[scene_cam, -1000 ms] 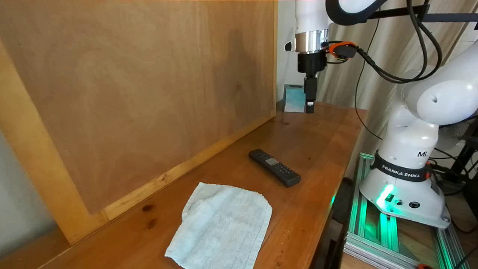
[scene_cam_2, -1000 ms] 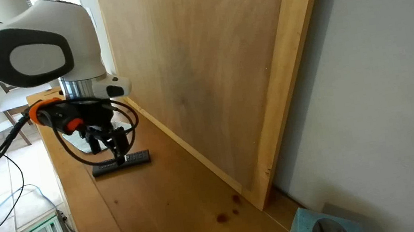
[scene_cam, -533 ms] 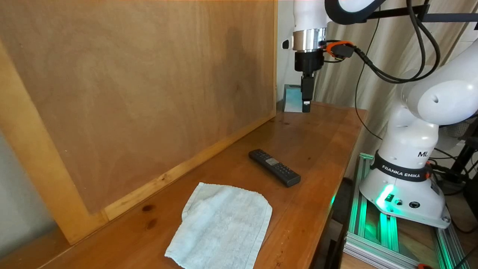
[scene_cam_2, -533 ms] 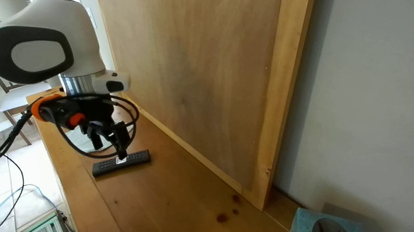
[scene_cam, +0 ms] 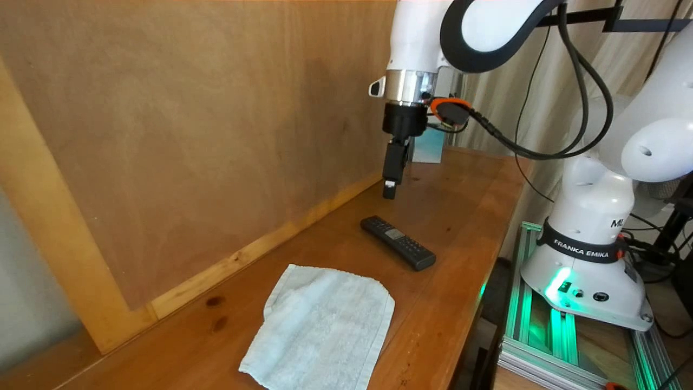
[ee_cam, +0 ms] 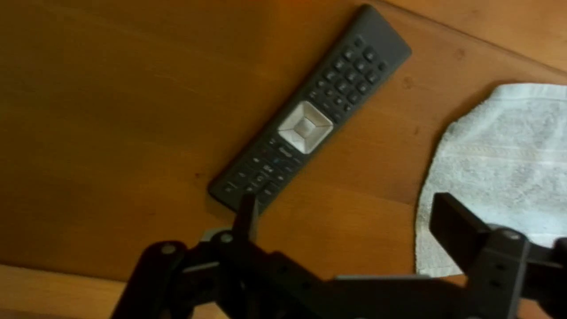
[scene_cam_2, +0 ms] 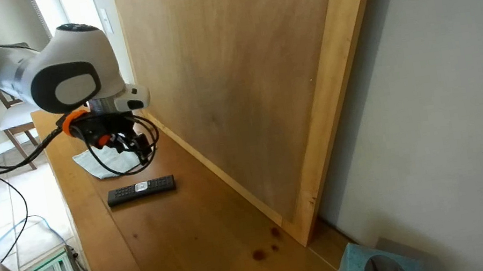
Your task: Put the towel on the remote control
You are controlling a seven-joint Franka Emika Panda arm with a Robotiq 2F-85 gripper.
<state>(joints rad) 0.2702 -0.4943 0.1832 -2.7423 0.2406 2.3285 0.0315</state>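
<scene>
White arm (scene_cam: 414,40) bent over at the top of the frame in an exterior view, its lower end hanging down and leaning a little, tips toward the left. Gripper (ee_cam: 345,203) hovers above the tabletop (scene_cam: 465,187). From the wrist view: fingers (ee_cam: 456,228) spread well apart, released, wood showing between them.

Remote control (scene_cam: 398,242) lies flat on the tabletop, keys up, right of centre in an exterior view. Long axis there runs upper left to lower right; in the wrist view, lower left to upper right, plain keyless end at the upper right, silver pad (ee_cam: 305,127) near mid-length.

Towel (scene_cam: 325,330) spread on the same tabletop, lower centre of an exterior view, bottom edge cut by the frame. Narrower end toward the top; sides slant down to the lower left. Near the remote control, apart from it.

Writing: black band (scene_cam: 576,248) round the base (scene_cam: 590,276), right side of the frame, reads FRANKA EMIKA. Above it an M, next letter partly turned away. Key markings too blurred to read.
</scene>
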